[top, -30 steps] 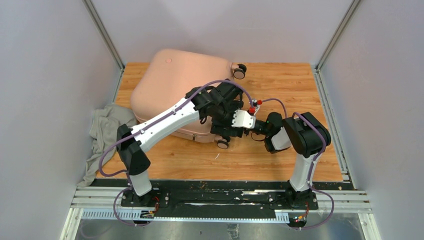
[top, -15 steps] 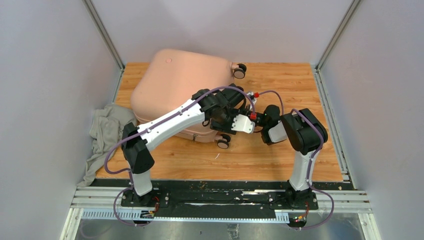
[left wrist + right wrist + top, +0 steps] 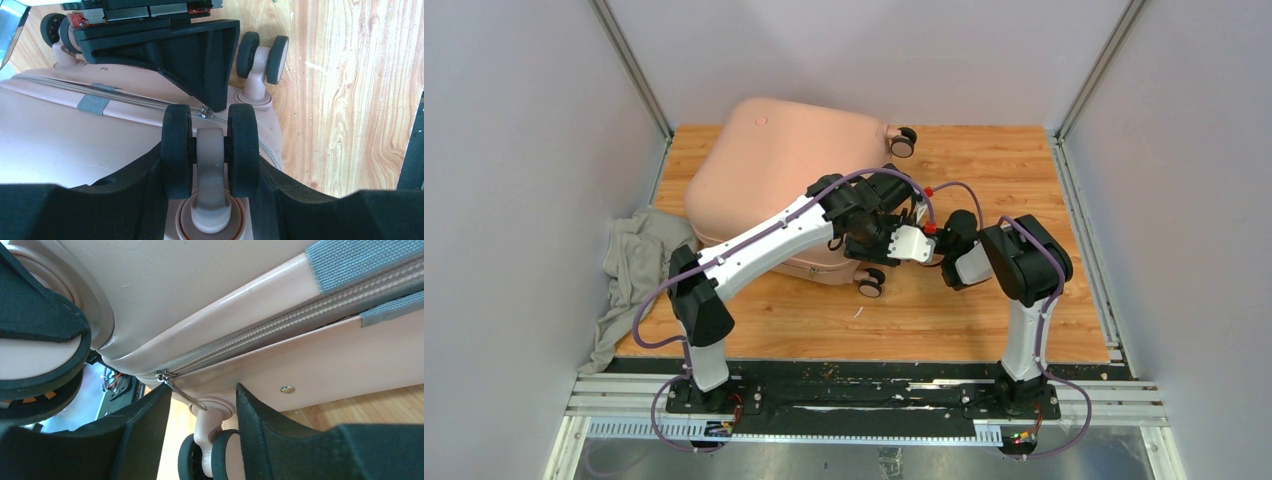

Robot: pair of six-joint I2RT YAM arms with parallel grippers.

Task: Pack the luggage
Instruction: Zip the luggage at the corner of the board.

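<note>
Cloth: lay crumpled at the left edge of the table, just beside the luggage.
Luggage: lay flat and closed on the back-left part of the table, wheels turned to the right.
Far wheel: stuck out at the back right corner.
Left gripper: reached across the luggage to its near right corner. Fingers pressed on both outer sides of a double wheel, clamping it.
Zip: ran closed along the seam to the right of the slider. Pull hung loose below.
Right gripper: met the same corner from the right, level with the zip. Fingers stood apart with the pull in the gap, not pinched.
</note>
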